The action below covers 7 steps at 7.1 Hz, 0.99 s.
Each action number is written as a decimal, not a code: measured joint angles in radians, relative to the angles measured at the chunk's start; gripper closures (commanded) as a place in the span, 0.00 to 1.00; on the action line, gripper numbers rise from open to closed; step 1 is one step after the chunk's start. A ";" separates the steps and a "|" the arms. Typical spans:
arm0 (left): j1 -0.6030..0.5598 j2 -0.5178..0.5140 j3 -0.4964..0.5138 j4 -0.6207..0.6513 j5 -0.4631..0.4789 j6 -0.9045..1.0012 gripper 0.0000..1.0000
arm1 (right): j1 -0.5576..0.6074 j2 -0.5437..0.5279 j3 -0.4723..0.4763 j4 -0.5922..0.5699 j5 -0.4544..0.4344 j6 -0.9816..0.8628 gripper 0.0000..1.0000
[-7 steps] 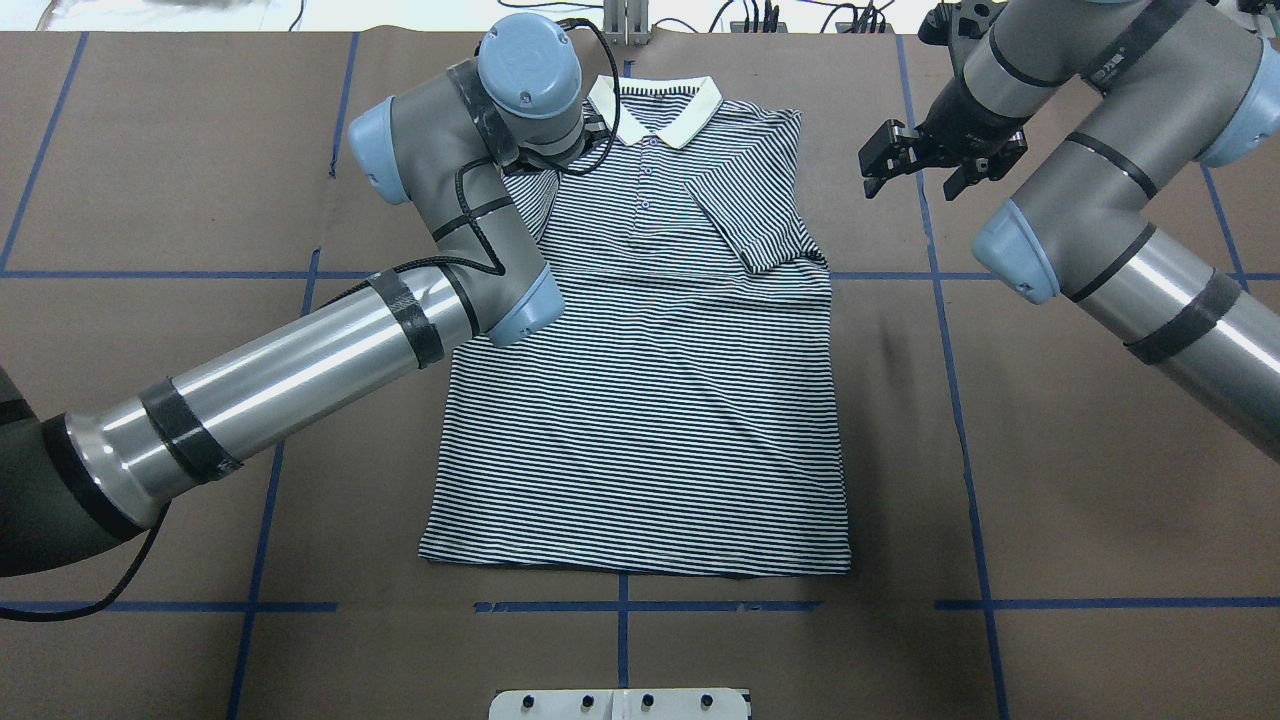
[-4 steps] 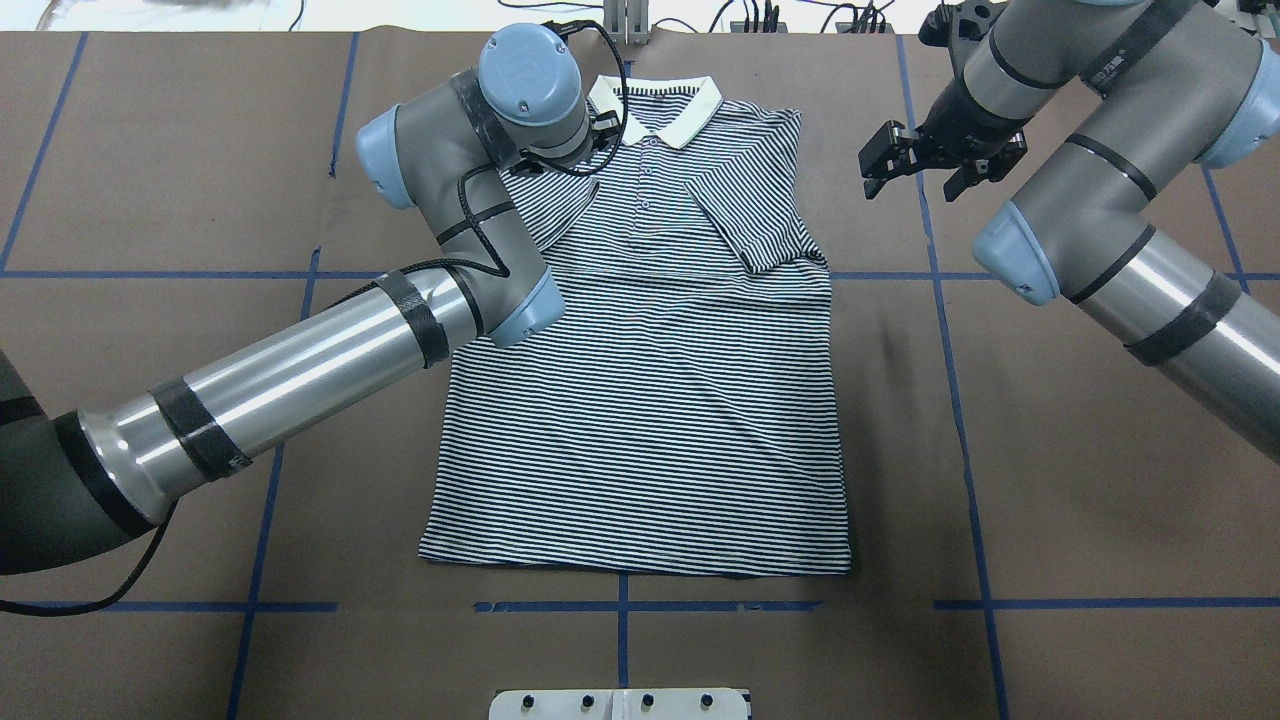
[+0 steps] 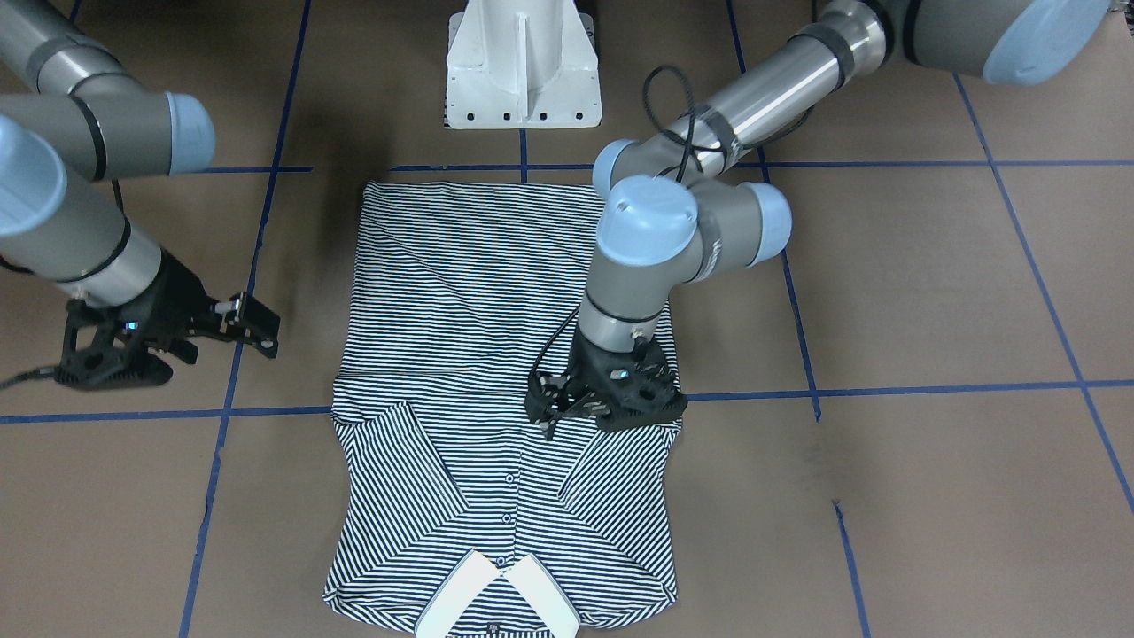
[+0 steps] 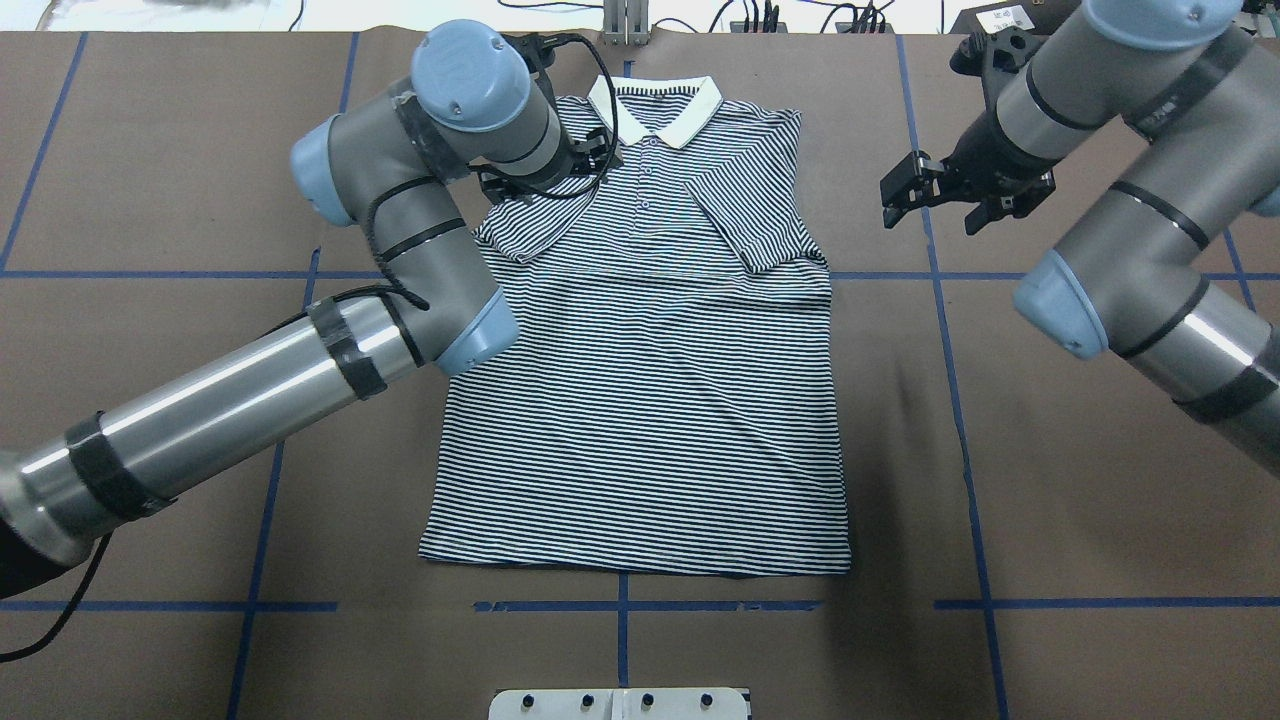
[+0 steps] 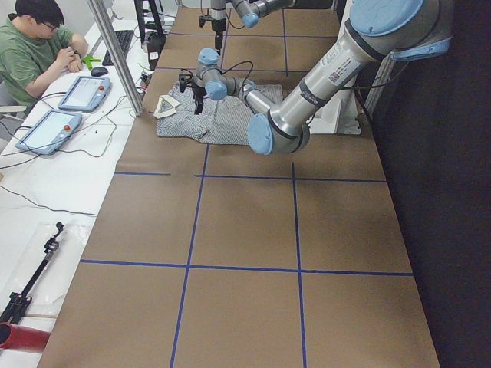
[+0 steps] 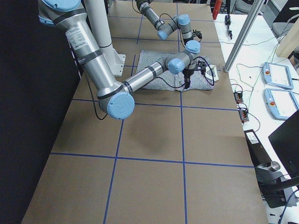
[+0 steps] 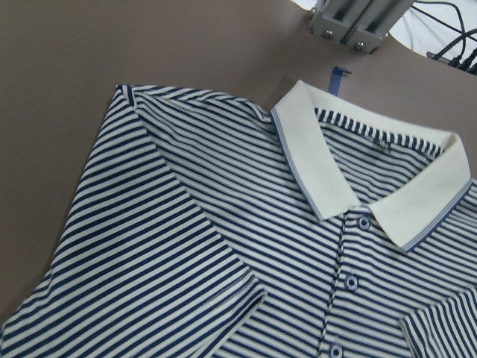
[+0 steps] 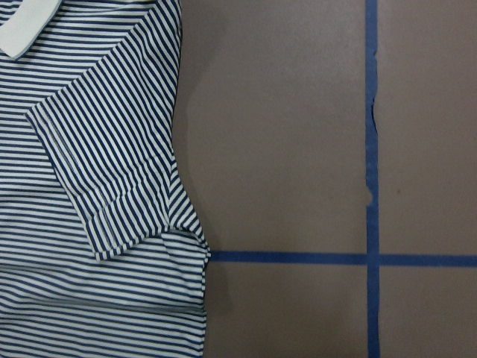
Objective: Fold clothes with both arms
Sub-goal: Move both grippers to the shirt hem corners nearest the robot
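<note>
The striped polo shirt (image 4: 650, 400) lies flat on the brown table, its white collar (image 4: 655, 105) at the far side. Both short sleeves are folded inward onto the chest. My left gripper (image 4: 545, 180) hovers open and empty over the folded left sleeve; it also shows in the front-facing view (image 3: 602, 408). My right gripper (image 4: 932, 208) is open and empty above bare table, right of the shirt's shoulder, and shows in the front-facing view (image 3: 221, 341). The wrist views show the collar (image 7: 373, 194) and the folded right sleeve (image 8: 97, 171), with no fingertips in view.
The white pedestal base (image 3: 523, 62) stands at the near table edge behind the shirt's hem. Blue tape lines (image 4: 960, 400) cross the brown table cover. An operator (image 5: 34, 46) sits at a side bench with tablets (image 5: 84, 92) beyond the far edge.
My left gripper has opened and risen a little, staying over the folded left sleeve. My right gripper has shifted slightly right and nearer the robot. The left sleeve has settled further onto the chest; the rest of the shirt has not moved.
</note>
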 measured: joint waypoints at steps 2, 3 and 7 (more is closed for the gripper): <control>0.003 0.221 -0.373 0.155 -0.014 0.064 0.00 | -0.143 -0.130 0.150 0.078 -0.121 0.211 0.00; 0.004 0.305 -0.522 0.212 -0.014 0.083 0.00 | -0.242 -0.188 0.180 0.164 -0.218 0.332 0.00; 0.011 0.364 -0.692 0.309 -0.011 0.099 0.00 | -0.610 -0.351 0.256 0.306 -0.538 0.591 0.00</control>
